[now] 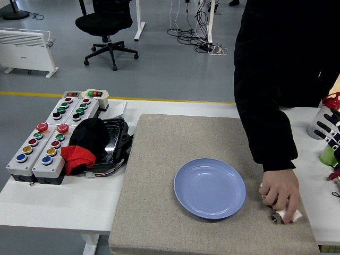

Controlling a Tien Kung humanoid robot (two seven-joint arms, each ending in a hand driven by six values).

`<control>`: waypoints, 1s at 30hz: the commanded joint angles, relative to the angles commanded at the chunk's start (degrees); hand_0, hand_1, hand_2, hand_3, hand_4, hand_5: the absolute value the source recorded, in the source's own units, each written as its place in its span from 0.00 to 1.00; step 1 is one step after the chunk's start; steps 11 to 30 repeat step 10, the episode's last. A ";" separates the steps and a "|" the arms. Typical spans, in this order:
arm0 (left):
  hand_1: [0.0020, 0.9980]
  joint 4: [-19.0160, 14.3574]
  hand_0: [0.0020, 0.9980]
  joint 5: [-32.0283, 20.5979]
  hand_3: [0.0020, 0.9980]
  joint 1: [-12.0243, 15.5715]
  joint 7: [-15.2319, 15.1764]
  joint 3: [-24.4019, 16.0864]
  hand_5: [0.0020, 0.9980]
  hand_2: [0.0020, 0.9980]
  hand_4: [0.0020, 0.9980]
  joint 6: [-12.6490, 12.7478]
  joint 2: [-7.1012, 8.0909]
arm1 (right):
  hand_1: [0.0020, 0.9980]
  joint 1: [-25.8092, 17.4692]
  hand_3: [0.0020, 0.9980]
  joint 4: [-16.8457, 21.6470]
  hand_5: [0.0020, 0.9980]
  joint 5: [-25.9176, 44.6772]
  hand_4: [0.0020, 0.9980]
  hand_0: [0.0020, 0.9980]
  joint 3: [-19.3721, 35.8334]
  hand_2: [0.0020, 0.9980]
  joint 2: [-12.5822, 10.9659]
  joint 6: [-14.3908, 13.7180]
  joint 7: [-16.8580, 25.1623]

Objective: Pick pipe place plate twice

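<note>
A person's hand [280,191] covered most of the pipe [286,215] on the mat [159,186], right of the plate [210,188]; only its white end and metal fitting showed. The robot's right hand [330,132], cut off at the frame's edge above the counter [53,199], showed spread fingers holding nothing.

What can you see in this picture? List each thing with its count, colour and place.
Plate: one, blue, empty, mid-mat.
Pipe: one, white, metal end, on mat right of plate, under the person's hand.
Mat: one, grey, on table.
Button boxes: several, grey, table's left.
Cloth: one, red, beside boxes, under a black bundle.
Chair: one, black, floor behind.
Heater: one, white, far left.
Right hand: black and white, right edge.
</note>
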 joint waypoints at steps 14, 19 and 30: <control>0.76 0.00 0.72 0.17 0.68 0.05 0.03 -0.10 1.00 0.73 0.41 0.00 -0.01 | 0.77 -0.07 0.84 -0.02 0.60 0.27 0.54 0.80 0.16 0.85 0.00 0.08 -0.16; 0.76 0.00 0.72 0.17 0.68 0.05 0.03 -0.10 1.00 0.73 0.41 0.00 -0.01 | 0.77 -0.07 0.84 -0.02 0.60 0.27 0.54 0.80 0.16 0.85 0.00 0.08 -0.16; 0.76 0.00 0.72 0.17 0.68 0.05 0.03 -0.10 1.00 0.73 0.41 0.00 -0.01 | 0.77 -0.07 0.84 -0.02 0.60 0.27 0.54 0.80 0.16 0.85 0.00 0.08 -0.16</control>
